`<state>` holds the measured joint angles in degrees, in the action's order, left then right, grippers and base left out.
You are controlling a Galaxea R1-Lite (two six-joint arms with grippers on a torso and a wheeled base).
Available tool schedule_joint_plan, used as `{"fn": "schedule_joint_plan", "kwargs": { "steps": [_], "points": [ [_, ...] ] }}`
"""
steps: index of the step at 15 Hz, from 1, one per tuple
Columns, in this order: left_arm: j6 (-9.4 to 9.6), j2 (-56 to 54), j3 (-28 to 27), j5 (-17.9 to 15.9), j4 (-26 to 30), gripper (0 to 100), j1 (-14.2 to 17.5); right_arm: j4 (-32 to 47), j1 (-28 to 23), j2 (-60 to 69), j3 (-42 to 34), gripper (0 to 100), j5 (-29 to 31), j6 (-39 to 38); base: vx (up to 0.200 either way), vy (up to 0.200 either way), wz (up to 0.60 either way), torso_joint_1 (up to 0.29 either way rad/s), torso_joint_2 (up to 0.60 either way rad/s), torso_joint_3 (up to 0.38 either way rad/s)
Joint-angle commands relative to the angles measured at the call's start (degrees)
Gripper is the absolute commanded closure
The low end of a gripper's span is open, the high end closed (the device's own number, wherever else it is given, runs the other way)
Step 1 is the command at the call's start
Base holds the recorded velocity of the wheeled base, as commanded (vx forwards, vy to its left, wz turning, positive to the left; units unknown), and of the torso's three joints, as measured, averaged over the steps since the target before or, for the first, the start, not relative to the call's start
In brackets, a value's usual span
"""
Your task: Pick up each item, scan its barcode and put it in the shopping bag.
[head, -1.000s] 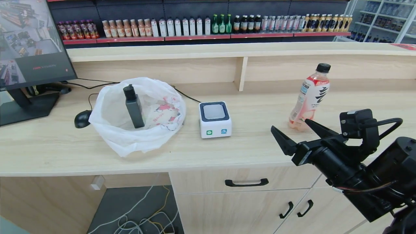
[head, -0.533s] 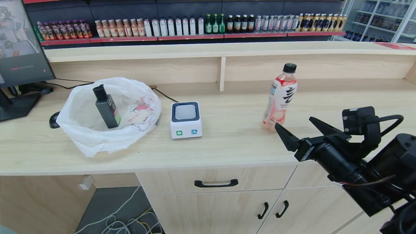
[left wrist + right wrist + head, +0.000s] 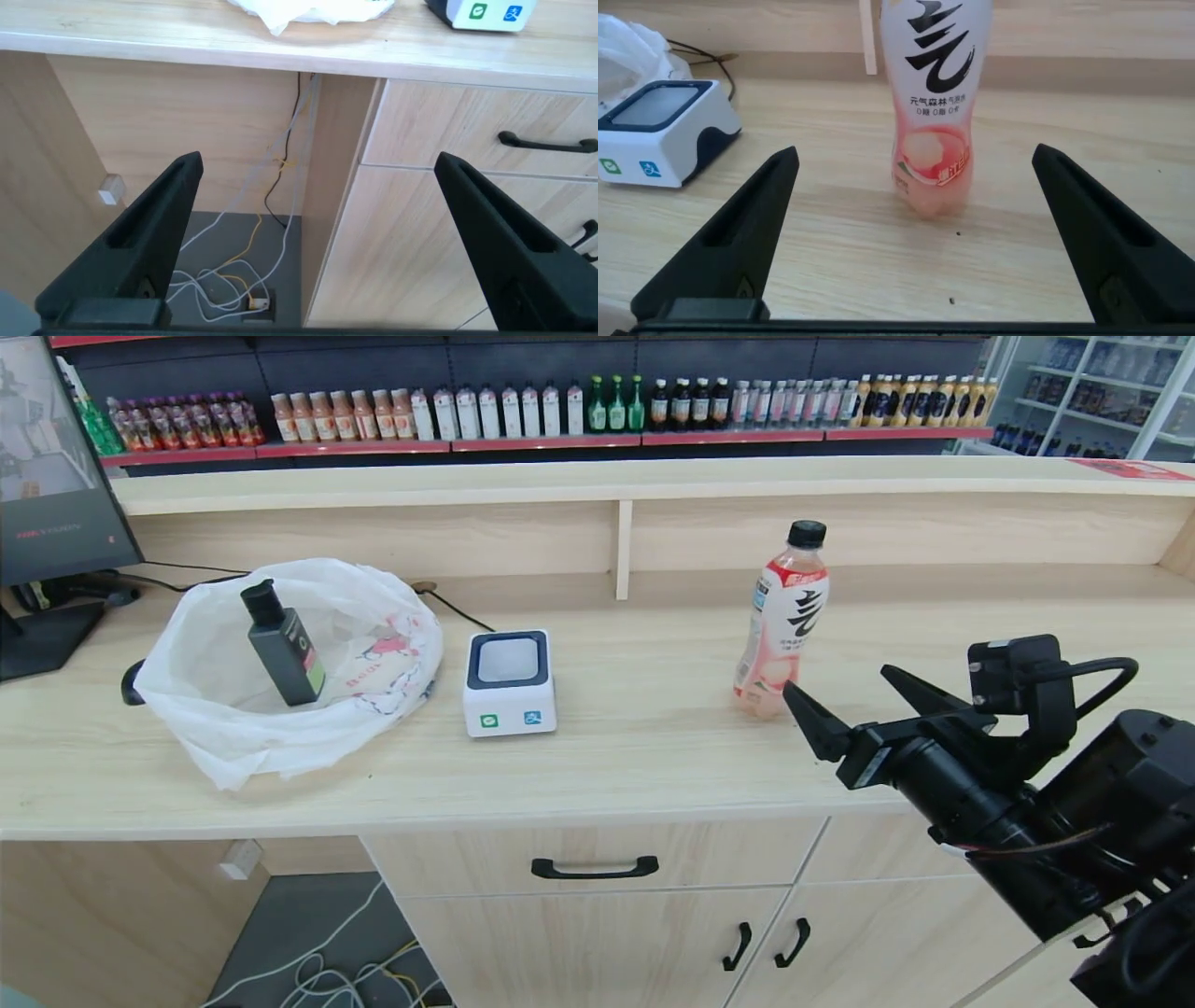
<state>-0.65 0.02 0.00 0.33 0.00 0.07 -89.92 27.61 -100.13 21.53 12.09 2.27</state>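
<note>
A pink drink bottle (image 3: 780,621) with a black cap stands upright on the wooden counter (image 3: 635,747); the right wrist view shows the bottle (image 3: 934,121) straight ahead, between the finger lines. My right gripper (image 3: 854,705) hovers open just in front of it, near the counter's front edge, holding nothing. The white barcode scanner (image 3: 510,683) sits mid-counter, with the scanner (image 3: 659,131) also off to one side in the right wrist view. A white shopping bag (image 3: 373,663) lies left of it with a dark bottle (image 3: 280,644) standing inside. My left gripper (image 3: 318,252) is open, low near the counter edge.
A monitor (image 3: 56,476) on a stand and a black mouse (image 3: 131,683) sit at the counter's left end. A raised wooden ledge (image 3: 616,485) runs along the back, with drink shelves behind. Drawers and cabinet doors (image 3: 597,868) are below; cables (image 3: 252,271) hang under the counter.
The head camera has swung right, shifting everything leftward in the picture. My right gripper now sits closer to the pink bottle, still open.
</note>
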Motion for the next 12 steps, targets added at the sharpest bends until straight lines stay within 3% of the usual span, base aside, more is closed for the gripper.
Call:
{"fn": "schedule_joint_plan", "kwargs": {
  "steps": [1, 12],
  "points": [
    [0.03, -0.02, 0.00, 0.02, 0.00, 0, 0.01, -0.08, -0.54, -1.82, 2.38, 0, 0.83, 0.28, 0.000, 0.000, 0.00, 0.000, 0.00, 0.000],
    [-0.06, -0.02, 0.00, 0.02, 0.00, 0, 0.01, -0.08, -3.53, -14.39, 17.06, 0, 0.74, 1.16, 0.000, 0.000, 0.00, 0.000, 0.00, 0.000]
  ]
}}
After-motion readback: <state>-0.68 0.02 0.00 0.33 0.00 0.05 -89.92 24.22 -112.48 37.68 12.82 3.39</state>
